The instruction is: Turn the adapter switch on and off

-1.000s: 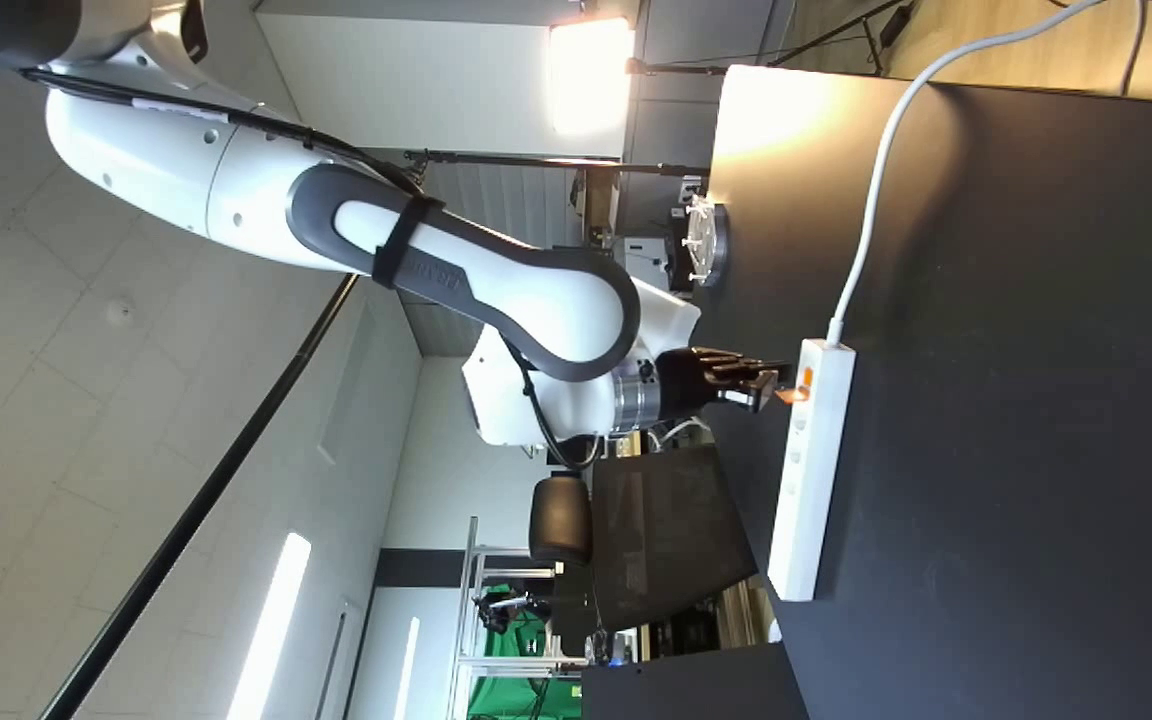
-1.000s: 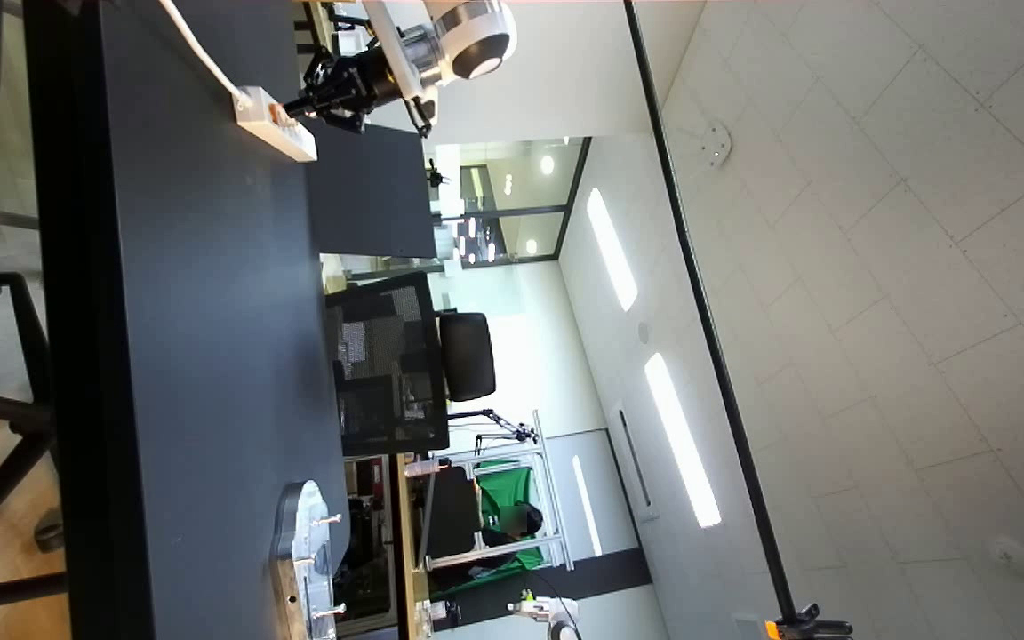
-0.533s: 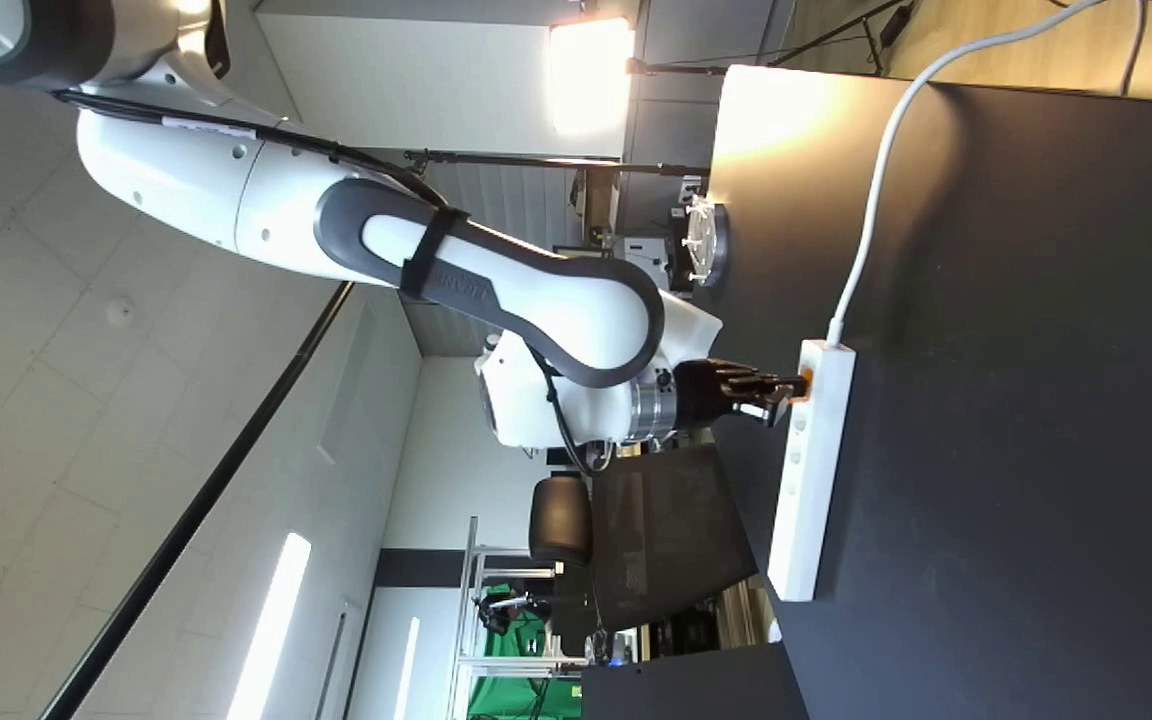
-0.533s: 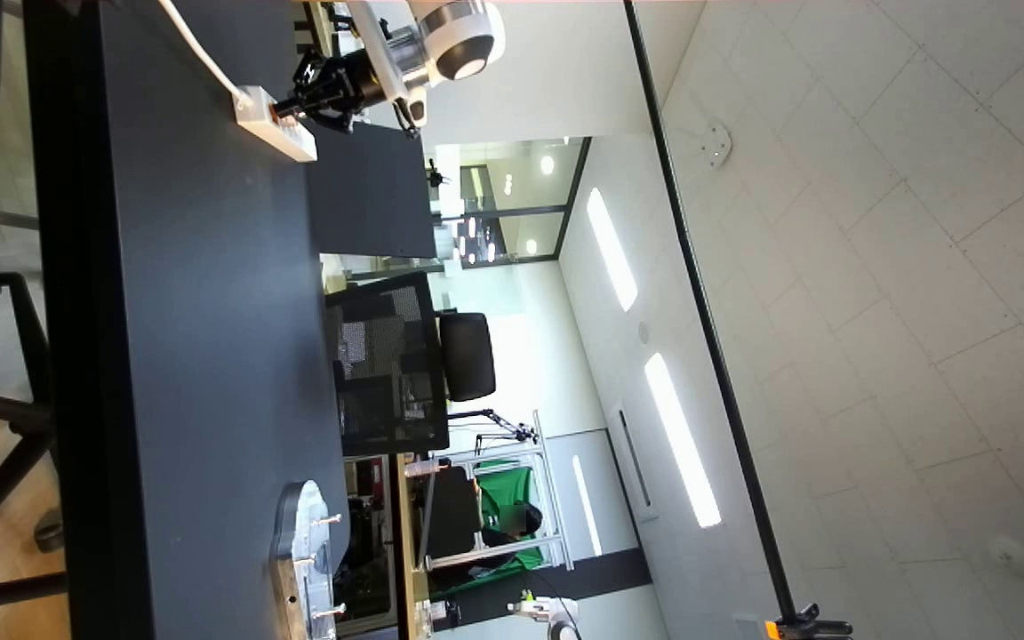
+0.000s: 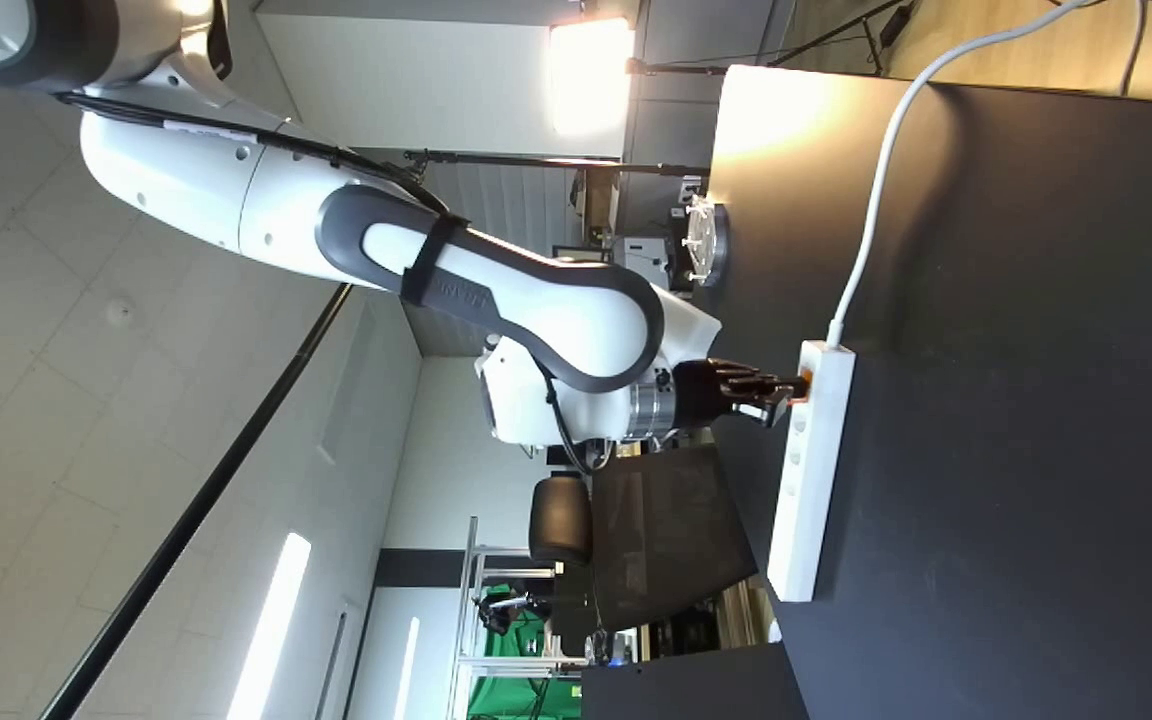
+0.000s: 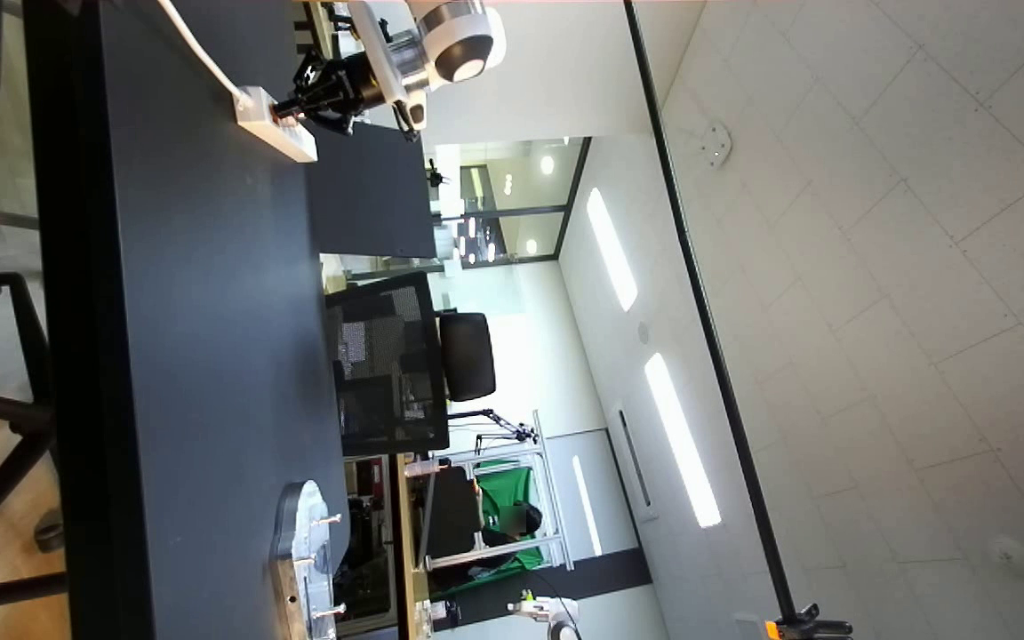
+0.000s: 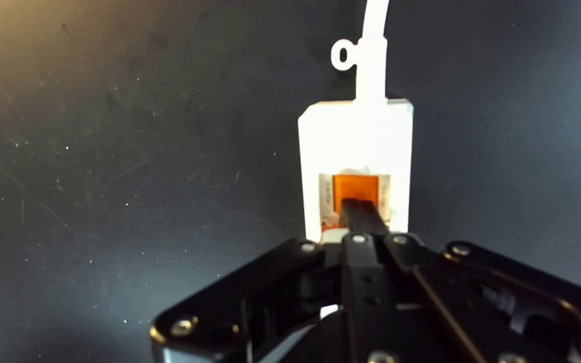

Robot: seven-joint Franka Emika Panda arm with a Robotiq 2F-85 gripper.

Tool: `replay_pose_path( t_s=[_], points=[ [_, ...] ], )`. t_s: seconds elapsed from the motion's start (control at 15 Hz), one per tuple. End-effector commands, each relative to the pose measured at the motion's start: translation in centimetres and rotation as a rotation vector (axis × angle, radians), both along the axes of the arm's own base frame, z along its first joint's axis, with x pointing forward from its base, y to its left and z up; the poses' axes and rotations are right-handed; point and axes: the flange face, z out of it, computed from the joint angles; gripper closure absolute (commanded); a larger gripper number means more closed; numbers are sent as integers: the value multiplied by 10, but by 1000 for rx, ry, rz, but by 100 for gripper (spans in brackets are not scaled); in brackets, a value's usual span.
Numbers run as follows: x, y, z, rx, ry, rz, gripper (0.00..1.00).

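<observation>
Your white power strip [image 5: 814,475] is lying on the black counter [image 5: 1016,420], and the orange rocker switch [image 7: 355,185] sits near the strip end where the white cord [image 5: 873,200] comes out. Your hand [image 7: 358,204] is clenched, fingers [image 7: 366,222] pressed together, pointing down at the strip with the tip pretty much on that switch. Looks like contact in both exterior views, but the fingers cover part of the switch in the wrist view, so I can't tell which way it's flipped. The pegged board [image 6: 309,513] is over on the same counter, well apart from the strip.
</observation>
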Motion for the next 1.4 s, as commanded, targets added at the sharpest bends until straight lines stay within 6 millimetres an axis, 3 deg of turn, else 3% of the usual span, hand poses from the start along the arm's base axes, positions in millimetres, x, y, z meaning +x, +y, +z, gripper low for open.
replay_pose_path(
  t_s=[0.0, 1.33],
  points=[
    [4, -1, 1, -22, -27, -38, 100],
    [-10, 7, 0, -51, -18, -103, 100]
  ],
)
